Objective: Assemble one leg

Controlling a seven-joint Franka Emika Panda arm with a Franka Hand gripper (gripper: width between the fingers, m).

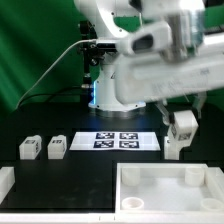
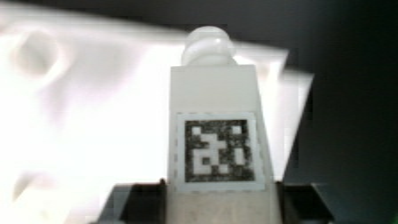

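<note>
My gripper (image 1: 181,122) is shut on a leg (image 1: 180,136), a small white block with a black-and-white tag, held upright above the table at the exterior view's right, over the far edge of the white tray-like panel (image 1: 168,190). In the wrist view the leg (image 2: 219,120) fills the middle, tag facing the camera, its rounded peg end pointing away, with the dark fingers (image 2: 139,200) pressed on both sides. Two more legs (image 1: 30,148) (image 1: 57,148) lie on the black table at the exterior view's left.
The marker board (image 1: 114,141) lies flat at the table's middle. A white part (image 1: 5,181) shows at the left edge. The robot's white base (image 1: 125,85) stands behind the marker board, before a green backdrop.
</note>
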